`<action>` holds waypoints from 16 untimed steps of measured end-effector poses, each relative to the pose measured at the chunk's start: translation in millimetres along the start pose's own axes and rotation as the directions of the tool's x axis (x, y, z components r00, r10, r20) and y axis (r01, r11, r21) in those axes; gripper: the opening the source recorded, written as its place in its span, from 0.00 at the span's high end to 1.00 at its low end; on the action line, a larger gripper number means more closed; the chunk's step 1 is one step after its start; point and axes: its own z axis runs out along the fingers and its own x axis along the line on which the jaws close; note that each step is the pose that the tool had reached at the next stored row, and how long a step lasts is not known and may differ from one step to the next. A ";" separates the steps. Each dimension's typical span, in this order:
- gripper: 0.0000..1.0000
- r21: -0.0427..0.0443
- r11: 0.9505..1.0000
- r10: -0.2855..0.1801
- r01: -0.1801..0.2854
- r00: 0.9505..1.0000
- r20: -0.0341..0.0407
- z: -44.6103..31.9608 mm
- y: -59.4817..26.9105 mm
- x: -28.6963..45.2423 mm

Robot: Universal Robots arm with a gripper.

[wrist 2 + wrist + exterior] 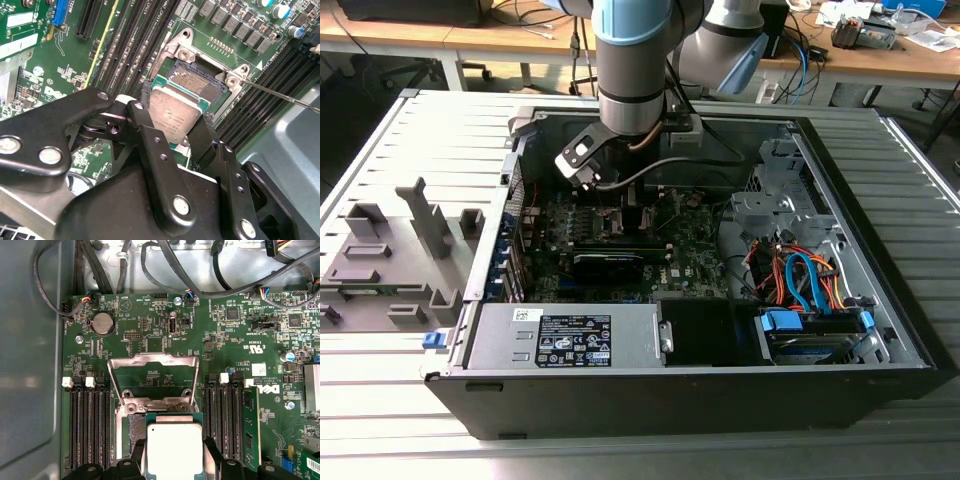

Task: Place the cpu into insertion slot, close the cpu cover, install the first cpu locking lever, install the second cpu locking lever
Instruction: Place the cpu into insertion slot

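Observation:
My gripper (175, 134) is shut on the cpu (174, 116), a flat square chip with a silvery top, pinched by two of its edges between black fingers (146, 131). In both wrist views the cpu (172, 446) hangs just above the insertion slot (197, 82), overlapping one side of it, and part of the dark socket (134, 424) still shows beside the chip. The cpu cover (152, 371) stands tipped open beyond the slot. A thin metal locking lever (280, 96) sticks out to one side. In the exterior view the arm reaches down into the open computer case (620, 205).
Long black memory slots (87, 425) flank the socket on both sides. A black card (610, 262), the power supply (570, 335) and cabled drive bays (800, 285) crowd the case. A grey fixture (390, 260) sits on the table at the exterior view's left.

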 end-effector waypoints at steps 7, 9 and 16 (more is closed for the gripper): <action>0.46 0.000 1.000 -0.014 0.014 1.000 -0.001 0.2 -1.9 1.7; 0.46 0.000 1.000 -0.017 0.017 1.000 -0.001 0.3 -1.9 3.0; 0.46 0.000 1.000 -0.031 0.031 1.000 -0.001 1.3 -2.0 4.6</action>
